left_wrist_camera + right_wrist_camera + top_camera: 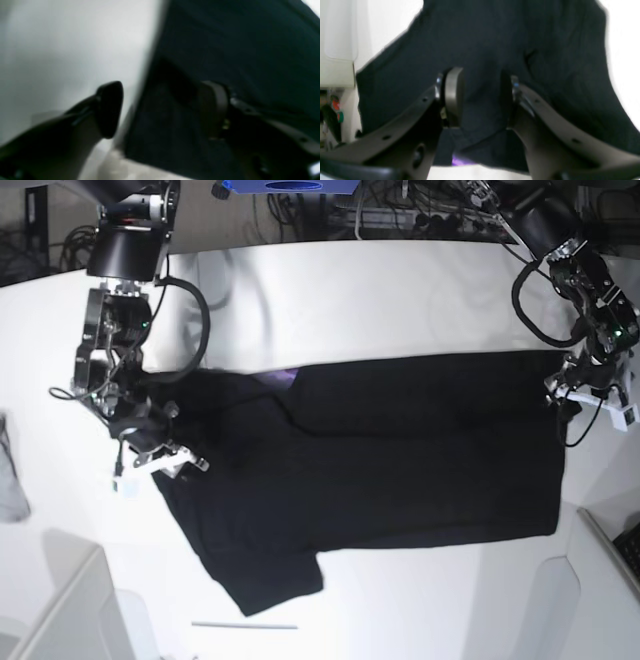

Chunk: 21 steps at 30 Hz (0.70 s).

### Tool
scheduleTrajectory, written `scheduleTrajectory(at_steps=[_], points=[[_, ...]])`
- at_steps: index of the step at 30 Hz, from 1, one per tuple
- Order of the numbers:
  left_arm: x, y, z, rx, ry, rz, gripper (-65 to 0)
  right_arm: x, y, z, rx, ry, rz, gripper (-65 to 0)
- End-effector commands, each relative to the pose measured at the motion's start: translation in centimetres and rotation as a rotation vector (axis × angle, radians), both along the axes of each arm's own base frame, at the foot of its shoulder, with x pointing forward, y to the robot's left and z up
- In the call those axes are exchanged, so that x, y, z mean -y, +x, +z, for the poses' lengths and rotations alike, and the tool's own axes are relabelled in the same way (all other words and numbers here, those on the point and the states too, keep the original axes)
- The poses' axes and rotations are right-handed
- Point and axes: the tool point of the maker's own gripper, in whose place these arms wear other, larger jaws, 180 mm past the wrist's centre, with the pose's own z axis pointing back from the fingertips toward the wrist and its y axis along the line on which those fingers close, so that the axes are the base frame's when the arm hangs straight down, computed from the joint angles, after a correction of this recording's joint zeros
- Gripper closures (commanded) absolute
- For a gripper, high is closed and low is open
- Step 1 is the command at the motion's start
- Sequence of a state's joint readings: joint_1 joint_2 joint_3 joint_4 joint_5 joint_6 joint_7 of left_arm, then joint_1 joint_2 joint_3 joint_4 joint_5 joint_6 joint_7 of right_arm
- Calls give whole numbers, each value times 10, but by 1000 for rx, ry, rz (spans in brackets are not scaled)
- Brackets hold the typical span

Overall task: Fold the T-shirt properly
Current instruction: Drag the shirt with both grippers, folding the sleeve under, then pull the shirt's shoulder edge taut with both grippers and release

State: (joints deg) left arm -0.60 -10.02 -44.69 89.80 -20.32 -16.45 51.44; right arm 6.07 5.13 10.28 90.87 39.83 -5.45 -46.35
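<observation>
Base view showing the T-shirt (380,450) lying spread across the worktop (400,300), collar end at nine o'clock; right hand (150,452) spread, straddling cloth there; left hand (592,392) spread at three o'clock over the hem, seemingly readying matched grips for folding.

The broad white, smooth-topped bench (400,300) carries a large black short-sleeved cloth T-shirt (400,450), spread mostly flat across its middle. The garment's plain side faces up, and a thin sliver of purple print peeks out at its far edge. One sleeve (265,575) points toward the bench's near edge. A small grey cloth (10,475) lies at the bench's edge, well apart from the shirt. A thin pale strip (245,625) rests near the sleeve on the near side.
</observation>
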Motion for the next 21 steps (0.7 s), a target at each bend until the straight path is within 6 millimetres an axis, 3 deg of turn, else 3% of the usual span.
scheduleTrajectory(at_steps=[1, 5, 9, 12, 16, 21], points=[[-6, 9, 24, 82, 19, 1, -487, 4, 4, 15, 44, -1, -20, -234], [-14, -24, 26, 126, -47, 47, -487, 6, -22, 25, 74, -13, -55, -236], [-18, -57, 9, 115, -126, 88, -487, 7, -56, 36, 151, -47, -87, -237], [-18, -72, -5, 79, -156, 104, -487, -2, -85, 27, 128, -18, -119, -263], [-17, -77, -27, 46, -213, 130, -487, -8, -115, 2, 54, 11, -159, -342], [-4, -56, -39, 45, -268, 110, -487, -2, -130, -15, 32, 10, -226, -359]])
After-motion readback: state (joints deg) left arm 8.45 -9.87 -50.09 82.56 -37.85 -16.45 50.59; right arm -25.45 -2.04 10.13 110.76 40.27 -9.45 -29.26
